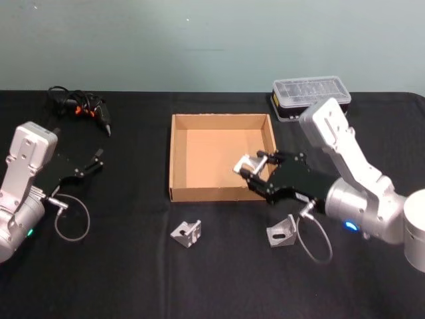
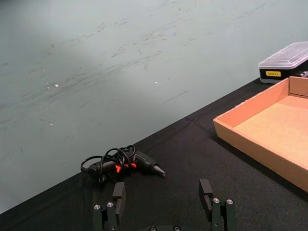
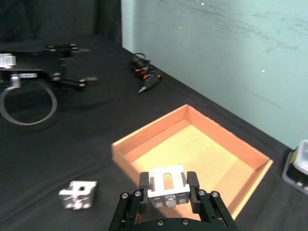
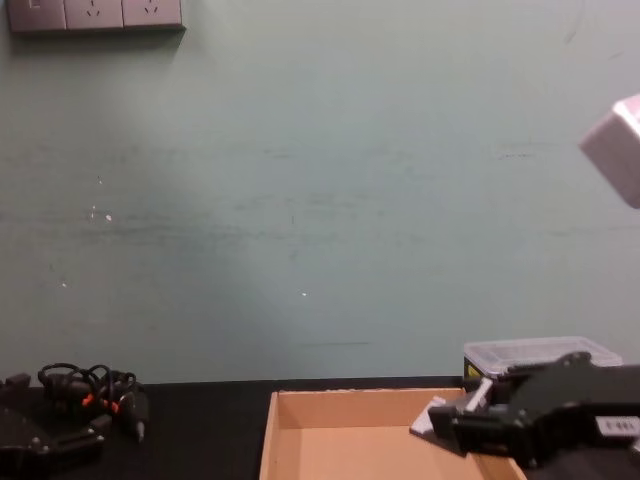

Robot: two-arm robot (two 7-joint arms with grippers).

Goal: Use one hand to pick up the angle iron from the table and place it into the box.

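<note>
Gripping the angle iron [image 3: 167, 185] is the right claw [image 1: 255, 169]: its fingers are closed on the piece from both sides, over the near right corner of the box [image 1: 178, 159]. How high it sits above the cardboard floor, I can't tell.

The right wrist view gives the best look at the hold, with a slotted silver face up and a black finger tight on each side. The head view adds what that one crops: two more pieces lie on the table [image 1: 119, 266] just in front of the box, a left iron [image 1: 186, 232] and a right iron [image 1: 281, 231], well apart from each other. The chest view catches the claw side-on, low at the right, with the box's back wall behind it.

The left claw [image 2: 162, 195] is parked off to the left, fingers spread wide with nothing between them.

A clear-lidded case [image 1: 311, 96] sits behind the box's right corner. A black tool [image 1: 86, 109] with orange bits and a coiled cord lies at the far left.

The tabletop is matte black, against a plain teal wall [image 4: 300, 200], with sockets [image 4: 95, 14] up top in the chest view.
</note>
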